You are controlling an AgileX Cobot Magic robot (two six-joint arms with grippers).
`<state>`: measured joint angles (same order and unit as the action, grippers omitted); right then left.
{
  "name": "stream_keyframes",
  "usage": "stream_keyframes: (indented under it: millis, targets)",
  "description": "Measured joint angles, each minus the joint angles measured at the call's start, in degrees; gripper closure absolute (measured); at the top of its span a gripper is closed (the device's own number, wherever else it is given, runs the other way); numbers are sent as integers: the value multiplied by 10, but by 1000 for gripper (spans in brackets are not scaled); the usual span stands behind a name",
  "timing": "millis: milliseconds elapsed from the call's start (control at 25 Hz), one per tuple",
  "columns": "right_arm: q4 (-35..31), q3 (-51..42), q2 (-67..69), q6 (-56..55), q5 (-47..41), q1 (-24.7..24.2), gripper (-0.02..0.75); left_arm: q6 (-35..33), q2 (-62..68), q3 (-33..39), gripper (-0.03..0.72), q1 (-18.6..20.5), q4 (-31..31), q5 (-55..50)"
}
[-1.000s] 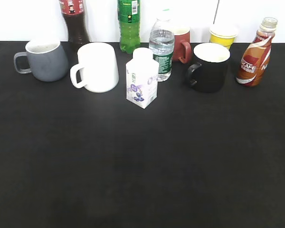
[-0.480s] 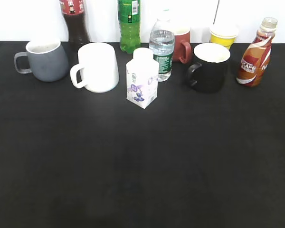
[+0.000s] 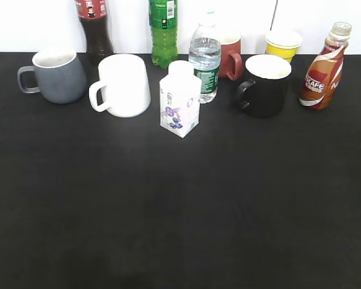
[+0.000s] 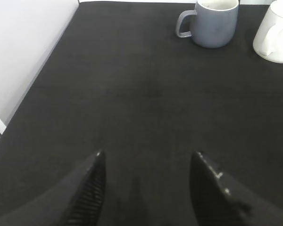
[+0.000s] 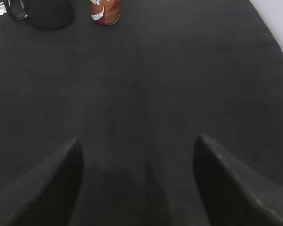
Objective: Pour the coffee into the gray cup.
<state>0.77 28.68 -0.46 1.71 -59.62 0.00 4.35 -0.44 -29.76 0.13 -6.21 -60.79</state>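
My left gripper (image 4: 146,162) and right gripper (image 5: 137,150) both hang spread wide, holding nothing. Nothing has shifted in the last second, so the pour has not begun. Far ahead of my right jaws stands the coffee (image 5: 104,10); ahead-right of my left, the gray cup (image 4: 211,21). I count 5 mugs or cups, 4 bottles, 1 carton (image 3: 180,102).

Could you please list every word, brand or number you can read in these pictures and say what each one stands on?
"CAFE": on the coffee bottle label, the first letters cut off by the bottle's curve.
Cola bottle red label: print too blurred to read.
Green bottle label: too small to read.
Water bottle green label: unreadable.
White carton: purple print, illegible.
Gray cup and the other mugs: no text.
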Motion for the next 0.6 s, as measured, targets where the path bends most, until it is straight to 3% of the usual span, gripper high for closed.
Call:
stream_keyframes:
  millis: [600]
  targets:
    - [0, 0, 0, 0, 0, 0, 168, 0, 0, 0, 253, 0, 0, 0]
